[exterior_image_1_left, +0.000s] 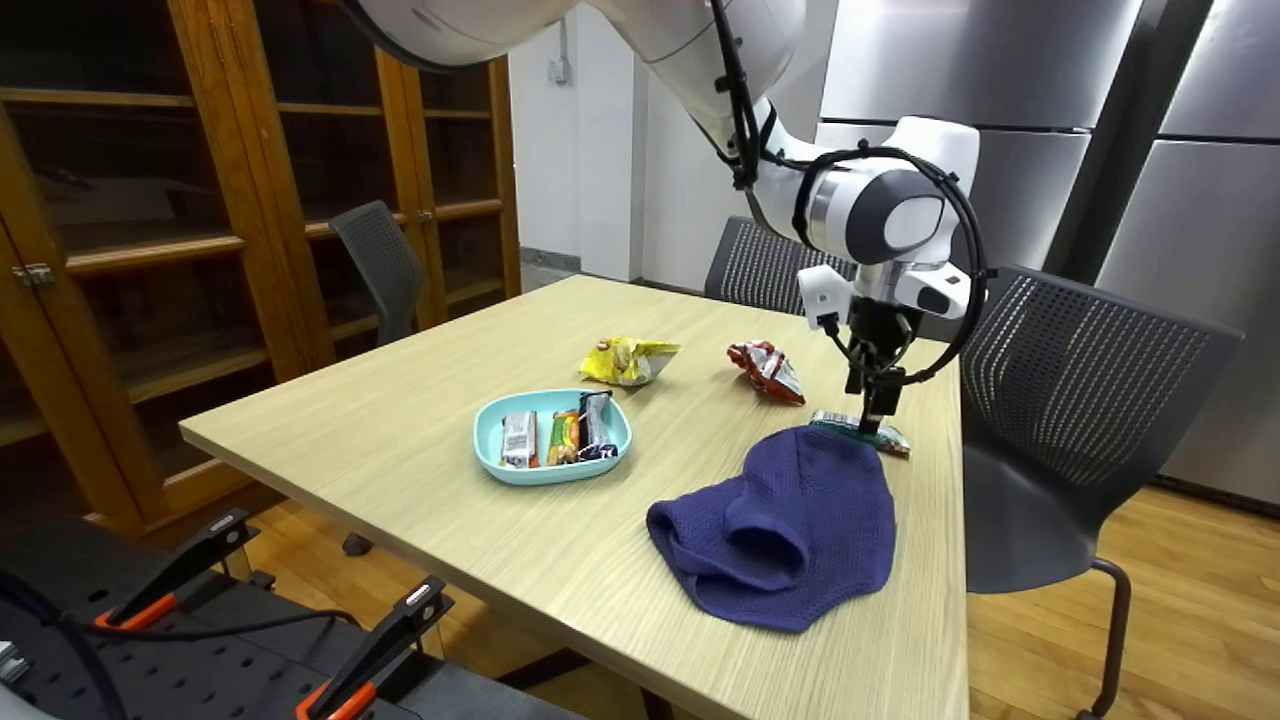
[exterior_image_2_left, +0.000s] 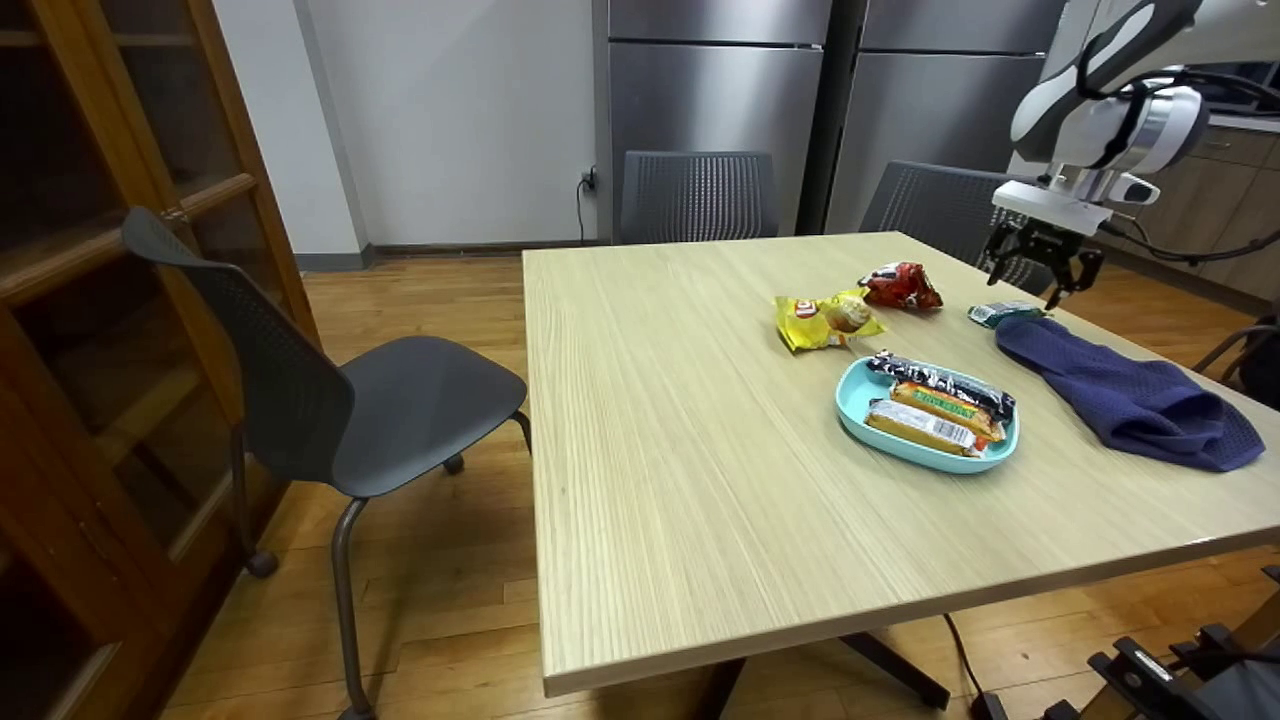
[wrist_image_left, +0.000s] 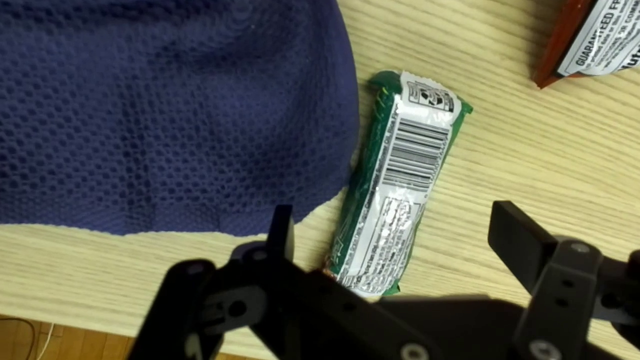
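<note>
While poised over the bar (wrist_image_left: 395, 185) beside the cloth (wrist_image_left: 200, 125), holds the empty gripper (wrist_image_left: 391, 227) spread wide, apparently to clear both long edges.

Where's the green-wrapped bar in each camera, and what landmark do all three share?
In an exterior view, green-wrapped bar: right of centre, just below mid-height.
In an exterior view, green-wrapped bar: well right, just above mid-height.
In the wrist view, green-wrapped bar: just right of centre.
Shared landmark: navy cloth, beside it.
</note>
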